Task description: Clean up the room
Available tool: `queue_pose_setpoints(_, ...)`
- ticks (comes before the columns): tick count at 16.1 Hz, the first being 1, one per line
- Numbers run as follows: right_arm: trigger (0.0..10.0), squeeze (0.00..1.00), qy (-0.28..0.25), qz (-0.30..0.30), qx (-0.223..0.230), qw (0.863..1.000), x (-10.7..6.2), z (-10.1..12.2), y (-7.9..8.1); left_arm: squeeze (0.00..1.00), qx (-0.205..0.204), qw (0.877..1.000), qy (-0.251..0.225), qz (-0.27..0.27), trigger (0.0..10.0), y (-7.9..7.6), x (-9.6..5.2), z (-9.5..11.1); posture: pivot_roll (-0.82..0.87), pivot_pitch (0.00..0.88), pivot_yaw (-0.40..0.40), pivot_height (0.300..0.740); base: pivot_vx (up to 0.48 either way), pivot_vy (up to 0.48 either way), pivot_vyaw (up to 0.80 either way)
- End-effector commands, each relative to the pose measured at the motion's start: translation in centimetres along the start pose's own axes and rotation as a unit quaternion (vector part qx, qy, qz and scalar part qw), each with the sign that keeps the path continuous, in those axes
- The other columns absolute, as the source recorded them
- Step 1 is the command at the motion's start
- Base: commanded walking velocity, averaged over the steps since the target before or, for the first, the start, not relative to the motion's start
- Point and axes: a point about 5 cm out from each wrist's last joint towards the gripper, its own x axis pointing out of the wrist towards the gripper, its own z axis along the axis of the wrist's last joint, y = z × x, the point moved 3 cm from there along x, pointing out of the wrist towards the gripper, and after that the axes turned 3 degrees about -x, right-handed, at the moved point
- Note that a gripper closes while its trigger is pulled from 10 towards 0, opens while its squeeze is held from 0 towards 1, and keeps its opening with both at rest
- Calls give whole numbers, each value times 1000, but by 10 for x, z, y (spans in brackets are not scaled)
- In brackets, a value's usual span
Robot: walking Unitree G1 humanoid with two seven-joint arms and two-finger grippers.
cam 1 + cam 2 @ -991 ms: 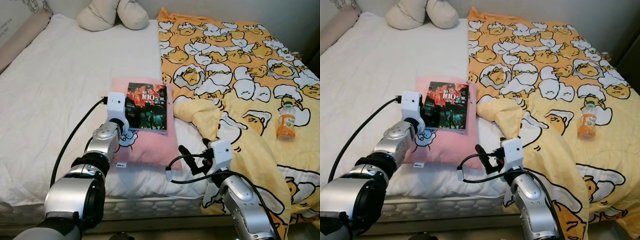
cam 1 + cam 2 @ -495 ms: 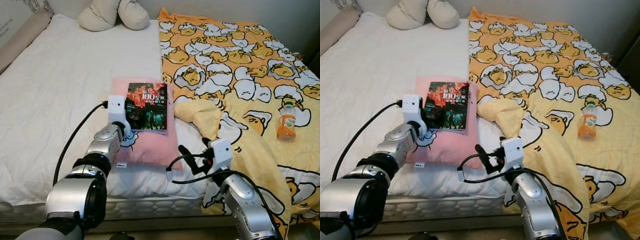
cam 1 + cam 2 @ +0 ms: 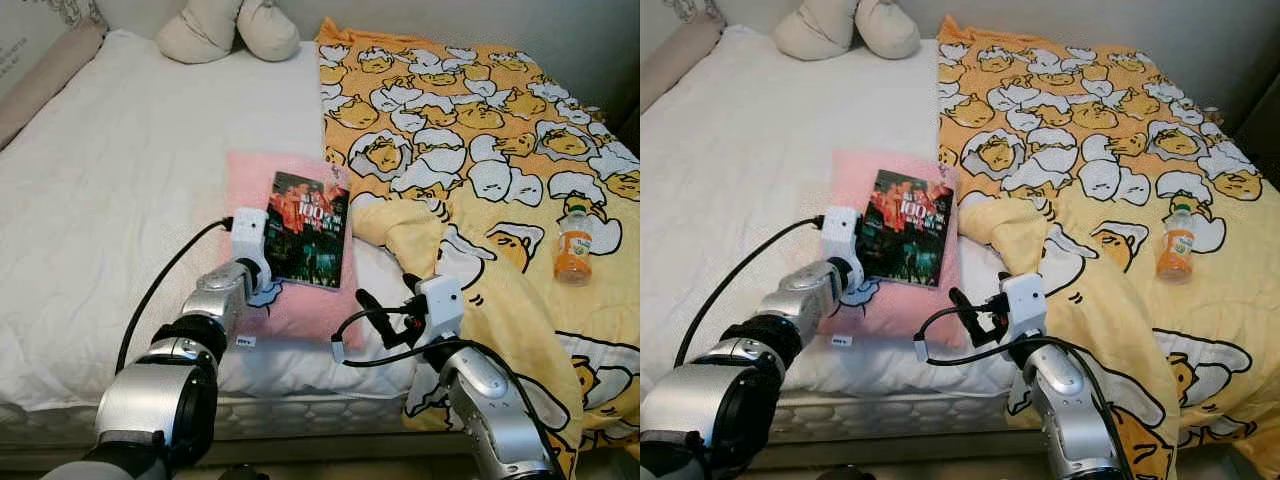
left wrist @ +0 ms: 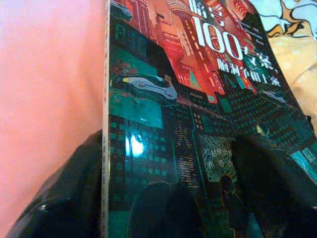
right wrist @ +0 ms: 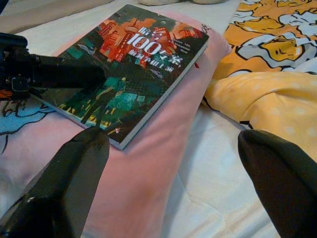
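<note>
1. Over the last second the book (image 3: pixel 308 229) had turned and slid on the pink pillow (image 3: pixel 250 180): it had lain square with the pillow, and now sat skewed, its far end swung toward the yellow blanket (image 3: pixel 480 150) and its near edge drawn closer to the bed's front edge.
2. The left gripper (image 3: pixel 262 262) had travelled with it, from the pillow's left side in toward the middle. Judged: the book was being pushed and turned, still flat on the pillow, ahead of the first pick of the tidy-up.
3. Left wrist view: black fingers (image 4: pixel 267 168) sat on the book's cover and spine side, set wide apart; the book filled the frame above the pink fabric.
4. Left arm reached forward and low over the mattress (image 3: pixel 120 180), forearm nearly flat, wrist box at the book's near-left corner.
5. Right gripper (image 3: pixel 375 322) hovered by the bed's front edge, between pillow and blanket, fingers spread wide and holding nothing; it had hardly shifted.
6. An orange juice bottle (image 3: pixel 573 245) lay on the blanket near the bed's right edge, untouched. Two cream cushions (image 3: pixel 230 25) sat at the head.
</note>
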Motion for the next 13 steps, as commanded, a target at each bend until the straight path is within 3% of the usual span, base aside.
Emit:
queue_pose_setpoints(1,10000,0,1,-4,3,1000,-1,-2,-1,0,-14,999,43,20,0,6,-4,-25,-81,0,-20,740,0,0,0)
queue_pose_setpoints(3,10000,0,1,-6,3,1000,-1,-2,-2,0,-66,997,25,29,0,13,-5,-20,-81,0,-19,740,0,0,0)
queue_pose_setpoints(13,10000,0,5,-10,5,1000,0,-4,-4,0,-42,998,29,28,0,16,-7,-24,-80,0,-19,740,0,0,0)
